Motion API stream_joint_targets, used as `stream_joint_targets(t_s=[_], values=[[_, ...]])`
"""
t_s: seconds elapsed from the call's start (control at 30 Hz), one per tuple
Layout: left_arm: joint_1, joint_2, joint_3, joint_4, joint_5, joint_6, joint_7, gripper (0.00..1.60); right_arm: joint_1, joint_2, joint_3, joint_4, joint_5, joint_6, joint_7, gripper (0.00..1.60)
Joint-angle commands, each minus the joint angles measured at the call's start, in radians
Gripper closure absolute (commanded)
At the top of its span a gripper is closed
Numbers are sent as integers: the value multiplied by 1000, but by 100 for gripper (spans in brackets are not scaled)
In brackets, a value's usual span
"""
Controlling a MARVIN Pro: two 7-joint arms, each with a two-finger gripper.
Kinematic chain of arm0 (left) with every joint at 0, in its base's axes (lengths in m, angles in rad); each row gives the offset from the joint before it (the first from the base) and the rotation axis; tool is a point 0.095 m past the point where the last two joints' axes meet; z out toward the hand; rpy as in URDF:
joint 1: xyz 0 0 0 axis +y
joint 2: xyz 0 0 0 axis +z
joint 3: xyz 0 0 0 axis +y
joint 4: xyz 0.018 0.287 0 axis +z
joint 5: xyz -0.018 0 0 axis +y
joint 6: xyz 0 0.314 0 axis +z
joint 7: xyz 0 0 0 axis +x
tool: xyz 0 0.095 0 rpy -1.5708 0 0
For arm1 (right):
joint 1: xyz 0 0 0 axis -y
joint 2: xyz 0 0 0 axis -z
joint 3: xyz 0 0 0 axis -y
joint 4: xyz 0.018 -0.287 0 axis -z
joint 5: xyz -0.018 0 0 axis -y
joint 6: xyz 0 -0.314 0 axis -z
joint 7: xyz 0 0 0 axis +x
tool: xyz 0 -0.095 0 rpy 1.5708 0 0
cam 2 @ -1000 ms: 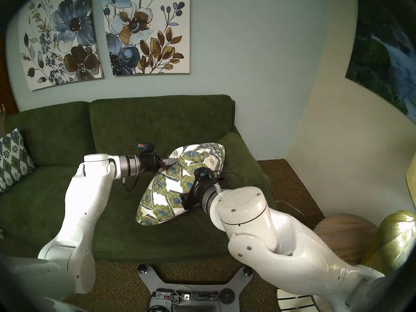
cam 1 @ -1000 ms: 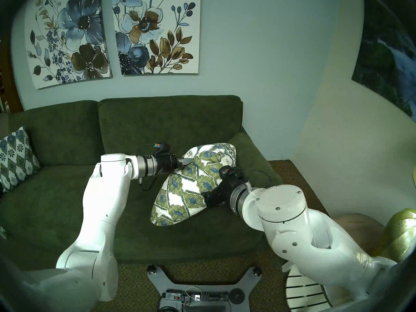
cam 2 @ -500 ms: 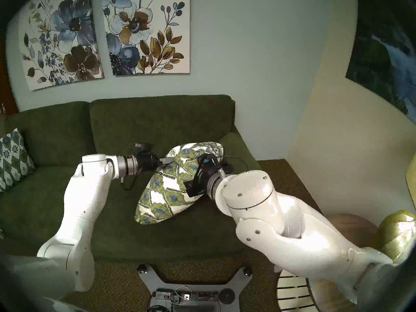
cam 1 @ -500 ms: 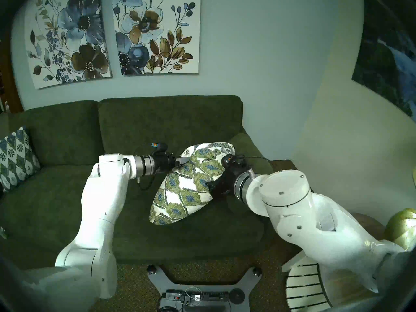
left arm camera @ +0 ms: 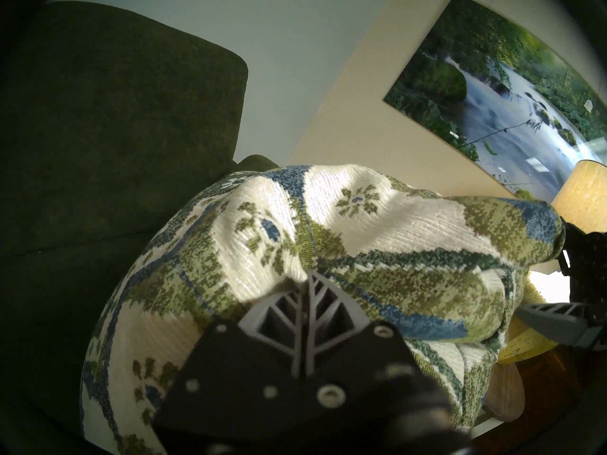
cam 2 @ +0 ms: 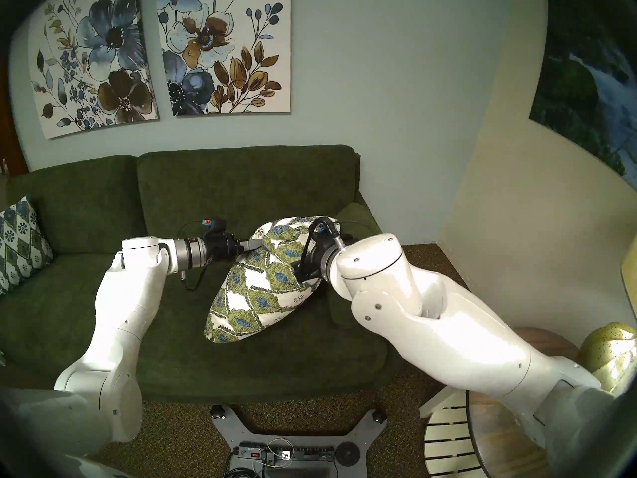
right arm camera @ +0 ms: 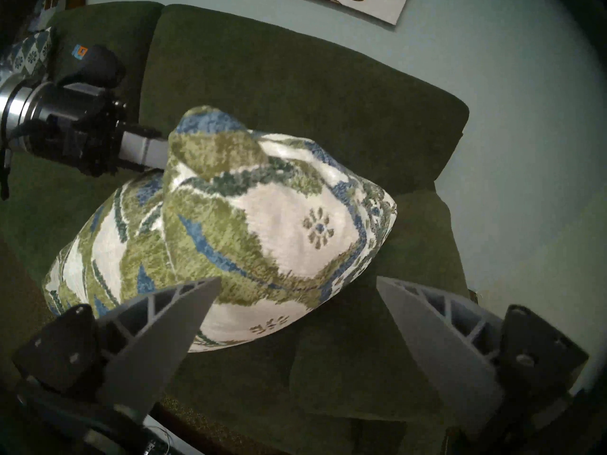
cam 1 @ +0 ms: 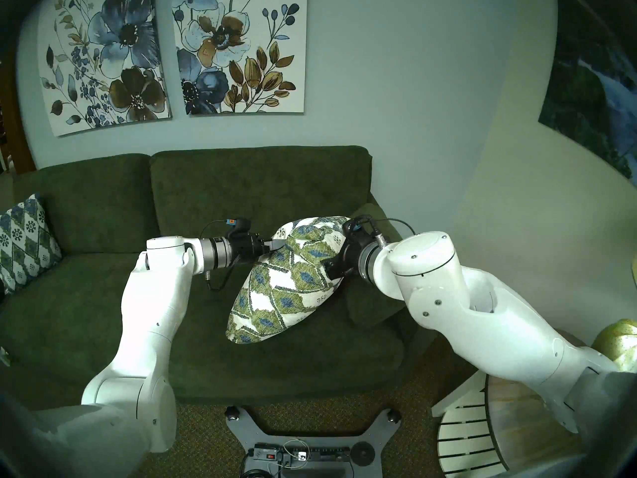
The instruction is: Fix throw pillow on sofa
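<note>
The throw pillow point(cam 1: 286, 284) point(cam 2: 265, 287), cream with green-and-blue leaf diamonds, stands tilted on the right seat of the dark green sofa point(cam 1: 258, 191). Its lower corner rests on the seat. My left gripper point(cam 1: 281, 243) point(left arm camera: 310, 277) is shut on the fabric of its upper left edge. On the pillow's right side my right gripper point(cam 1: 331, 265) point(right arm camera: 297, 283) stands open. One finger overlaps the pillow's point(right arm camera: 230, 221) lower edge and the other stands clear to the side. I cannot tell whether it touches.
A bluer patterned pillow point(cam 1: 24, 239) leans at the sofa's left end. A plain dark green cushion point(cam 1: 372, 305) lies by the right armrest point(cam 1: 375, 222). A white slatted side table point(cam 1: 465, 436) and a yellow lamp point(cam 1: 617, 342) stand at the right, and my base with a power strip point(cam 1: 296, 456) is below.
My right arm has swung up and back along the pillow's right side, still open. My left gripper drew slightly left with the pillow's edge, and the pillow stands steeper.
</note>
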Motion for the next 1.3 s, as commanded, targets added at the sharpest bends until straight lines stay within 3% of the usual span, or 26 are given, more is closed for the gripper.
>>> stream_joint_targets(t_s=[0.0,0.37,0.7,0.77,0.8,0.83,0.93,1.13,1.27], values=[[-27,17,-8,38,-2,-3,-5,160,114,-19,-5,27,24,-2,15,0],[-51,26,-5,80,-6,-16,-24,160,222,-73,-48,145,52,-2,68,0],[-64,33,6,108,-2,-33,-38,160,318,-99,-141,218,70,-2,190,0],[-66,35,9,113,-2,-37,-40,160,364,-81,-187,213,91,-2,216,0],[-65,35,10,113,-2,-39,-42,160,334,-86,-167,198,76,-2,224,0],[-64,36,11,113,-3,-41,-45,160,376,-63,-206,191,100,-2,238,0],[-56,36,14,105,-5,-43,-53,160,390,-25,-228,144,115,-2,268,0],[-37,38,12,78,-9,-43,-64,160,435,61,-278,48,149,-2,294,0],[-19,35,7,51,-13,-37,-64,160,477,83,-320,37,176,-2,300,0]])
